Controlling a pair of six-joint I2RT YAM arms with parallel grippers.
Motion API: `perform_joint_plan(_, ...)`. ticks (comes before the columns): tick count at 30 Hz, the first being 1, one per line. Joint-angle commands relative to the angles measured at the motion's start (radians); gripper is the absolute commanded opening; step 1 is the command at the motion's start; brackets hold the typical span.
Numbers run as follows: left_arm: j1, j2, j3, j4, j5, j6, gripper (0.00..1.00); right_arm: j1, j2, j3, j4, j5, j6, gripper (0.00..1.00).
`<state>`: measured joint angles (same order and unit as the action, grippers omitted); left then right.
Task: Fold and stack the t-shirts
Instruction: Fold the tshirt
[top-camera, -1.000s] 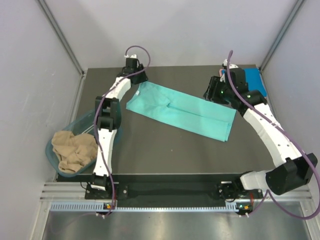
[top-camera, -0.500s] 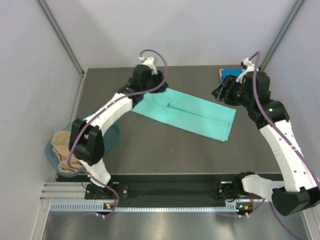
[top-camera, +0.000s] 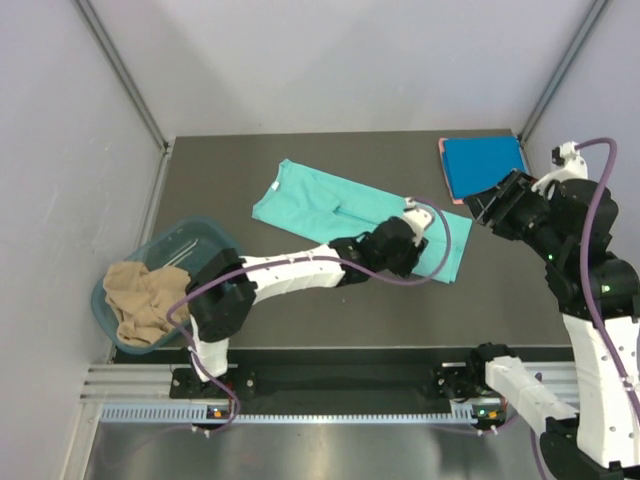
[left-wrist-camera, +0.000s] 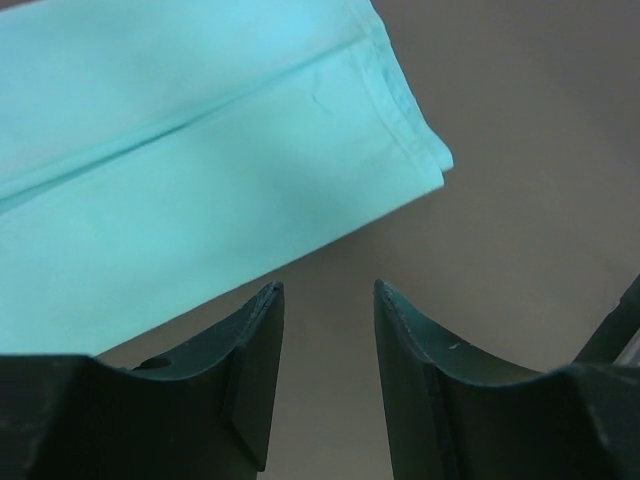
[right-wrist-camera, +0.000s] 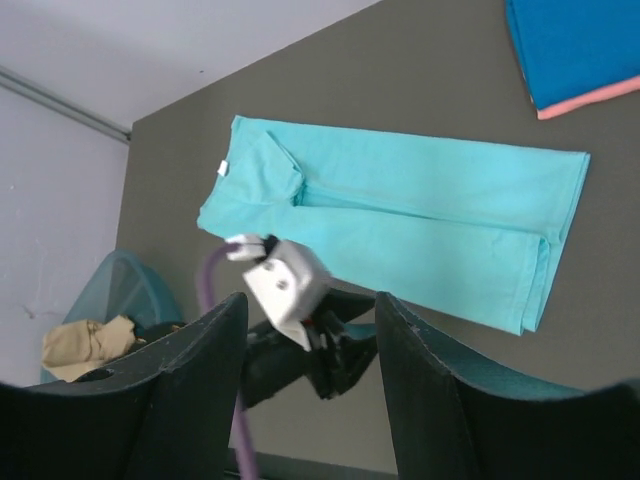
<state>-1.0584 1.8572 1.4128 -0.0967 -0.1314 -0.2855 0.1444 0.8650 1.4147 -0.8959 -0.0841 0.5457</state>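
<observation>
Left tool (left-wrist-camera: 325, 300) swings from collar end to hem corner of teal tee (top-camera: 330, 205), flat on table (top-camera: 300, 300); half-open, empty, just off the hem; right tool (right-wrist-camera: 308, 300) likewise, raised aside; best pinch all hem layers squarely before folding.

Teal tee (right-wrist-camera: 400, 215) flat, folded lengthwise; L tool (right-wrist-camera: 345, 350) at near edge; blue tee (right-wrist-camera: 580, 45) top R.
</observation>
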Motion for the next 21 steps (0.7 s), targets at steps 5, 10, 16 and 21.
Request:
perform_joint_plan(5, -0.116, 0.108, 0.02, 0.13, -0.036, 0.274, 0.45, -0.012, -0.076, 0.026, -0.08, 0.001, 0.025, 0.54)
perform_joint_plan(10, -0.135, 0.175, 0.051, 0.138, -0.034, 0.451, 0.47, -0.012, -0.093, 0.078, -0.103, -0.055, -0.021, 0.54)
perform_joint_plan(16, -0.149, 0.292, 0.158, 0.127, -0.016, 0.523, 0.46, -0.012, -0.135, 0.049, -0.072, -0.117, -0.044, 0.54)
perform_joint_plan(21, -0.172, 0.384, 0.207, 0.167, -0.077, 0.598, 0.46, -0.012, -0.159, 0.041, -0.041, -0.112, -0.064, 0.54)
